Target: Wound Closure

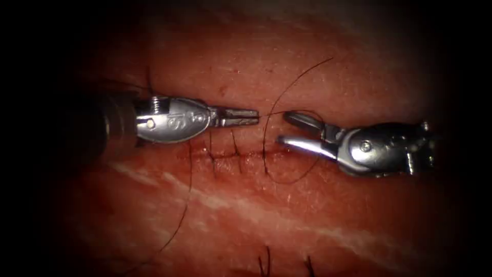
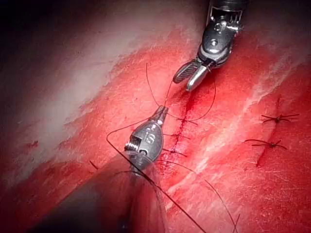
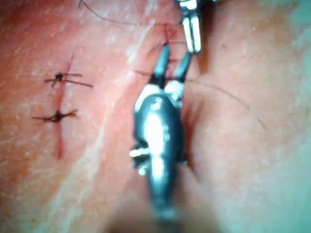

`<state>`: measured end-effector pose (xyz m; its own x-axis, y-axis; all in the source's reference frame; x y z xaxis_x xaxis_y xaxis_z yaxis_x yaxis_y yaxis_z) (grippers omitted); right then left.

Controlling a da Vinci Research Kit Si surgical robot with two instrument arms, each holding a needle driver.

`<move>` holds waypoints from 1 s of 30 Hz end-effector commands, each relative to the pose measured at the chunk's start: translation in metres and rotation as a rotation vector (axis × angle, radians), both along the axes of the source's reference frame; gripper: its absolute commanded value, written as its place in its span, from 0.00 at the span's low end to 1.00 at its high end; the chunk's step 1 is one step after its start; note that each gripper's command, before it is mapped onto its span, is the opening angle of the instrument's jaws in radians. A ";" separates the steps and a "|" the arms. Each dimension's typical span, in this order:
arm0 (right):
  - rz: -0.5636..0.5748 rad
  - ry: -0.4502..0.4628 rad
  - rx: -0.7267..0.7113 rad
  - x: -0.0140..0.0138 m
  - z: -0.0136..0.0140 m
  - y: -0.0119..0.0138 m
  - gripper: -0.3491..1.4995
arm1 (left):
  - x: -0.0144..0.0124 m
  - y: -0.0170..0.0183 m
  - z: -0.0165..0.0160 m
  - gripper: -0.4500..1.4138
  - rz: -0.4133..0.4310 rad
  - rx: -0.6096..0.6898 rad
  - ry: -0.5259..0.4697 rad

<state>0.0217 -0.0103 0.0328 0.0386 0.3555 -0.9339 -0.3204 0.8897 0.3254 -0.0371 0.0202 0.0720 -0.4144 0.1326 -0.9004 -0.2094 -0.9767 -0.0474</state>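
The tissue (image 1: 287, 215) has a cut (image 1: 251, 154) running across it, crossed by three dark stitches (image 1: 236, 149). My left tool (image 1: 256, 117) lies just above the cut, shut on the thread (image 1: 294, 82) at its tip. From there the thread runs to my right tool (image 1: 281, 127) and curls around it in a loop that dips below the cut. The right tool's jaws stand open, facing the left tool's tip, with nothing between them. In the left wrist view the left tool (image 2: 161, 111) pinches the thread below the open right tool (image 2: 187, 80). I see no needle.
A long tail of thread (image 1: 187, 195) trails from under the left tool toward the near left. Cut ends of thread (image 1: 266, 264) stick up at the near edge. Two knotted stitches (image 2: 272, 143) (image 3: 58, 116) close a second, short cut nearby.
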 end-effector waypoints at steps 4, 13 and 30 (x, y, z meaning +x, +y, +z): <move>0.069 -0.009 0.097 0.0006 0.0014 -0.0015 0.19 | -0.0009 -0.0011 0.0010 0.00 0.007 0.004 -0.003; 0.262 -0.098 0.517 0.0017 0.0040 -0.0013 0.18 | -0.0014 -0.0026 0.0000 0.00 0.019 0.005 -0.005; 0.475 -0.140 0.830 0.0000 0.0086 -0.0005 0.39 | -0.0014 -0.0023 -0.0009 0.00 0.024 0.013 -0.009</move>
<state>0.0215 -0.0097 0.0409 -0.1944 0.9065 -0.3749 -0.6721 0.1553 0.7240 -0.0378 0.0183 0.0703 -0.4120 0.1324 -0.9015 -0.1870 -0.9806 -0.0586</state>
